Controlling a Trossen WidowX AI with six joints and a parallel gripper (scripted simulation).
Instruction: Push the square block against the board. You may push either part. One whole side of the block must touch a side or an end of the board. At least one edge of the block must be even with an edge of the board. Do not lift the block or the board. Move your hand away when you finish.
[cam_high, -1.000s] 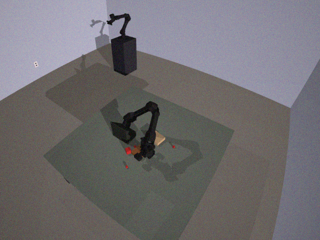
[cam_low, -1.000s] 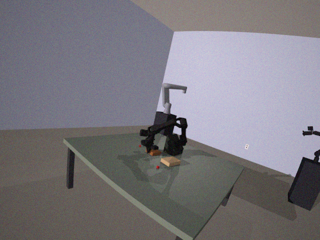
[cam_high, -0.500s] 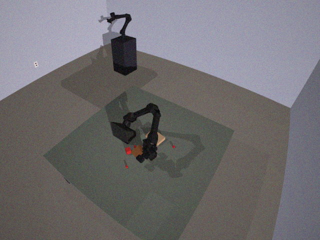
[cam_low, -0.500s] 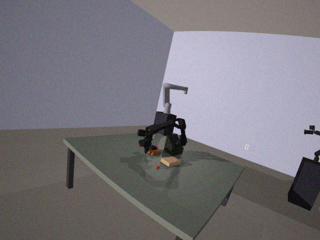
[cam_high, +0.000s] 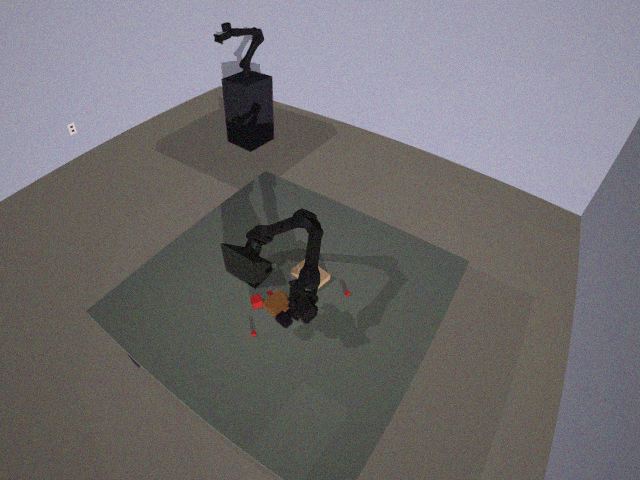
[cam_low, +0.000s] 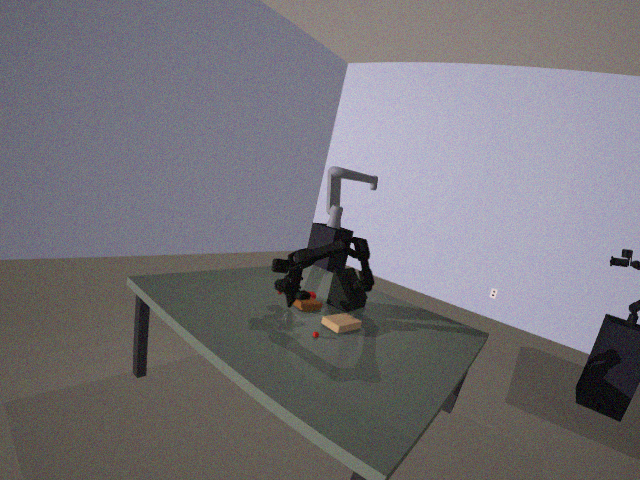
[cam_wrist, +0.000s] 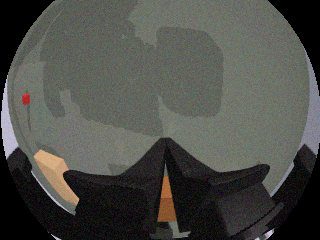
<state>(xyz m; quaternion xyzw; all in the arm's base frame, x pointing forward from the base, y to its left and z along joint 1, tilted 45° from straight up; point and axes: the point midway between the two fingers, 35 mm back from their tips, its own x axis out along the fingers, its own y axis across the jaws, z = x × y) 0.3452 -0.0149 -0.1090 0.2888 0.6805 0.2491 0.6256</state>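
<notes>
An orange-brown block (cam_high: 275, 303) (cam_low: 309, 305) (cam_wrist: 166, 210) lies flat on the table near the arm's base, partly hidden by the hand. A tan, flat, square-looking piece (cam_high: 322, 277) (cam_low: 341, 322) (cam_wrist: 57, 176) lies apart from it, with table showing between them; the arm hides part of it in the top view. My gripper (cam_low: 290, 305) (cam_wrist: 164, 142) is shut and empty, pointing down low beside the orange-brown block, on the side away from the base. I cannot tell whether the fingers touch the block. In the top view the hand hides the fingertips.
A red cube (cam_high: 256, 301) (cam_low: 312, 295) sits beside the orange-brown block, on the base side. Small red balls (cam_high: 347, 293) (cam_low: 315, 334) lie around; one is near the tan piece. The arm's dark base box (cam_high: 245, 266) (cam_low: 345, 293) stands close by.
</notes>
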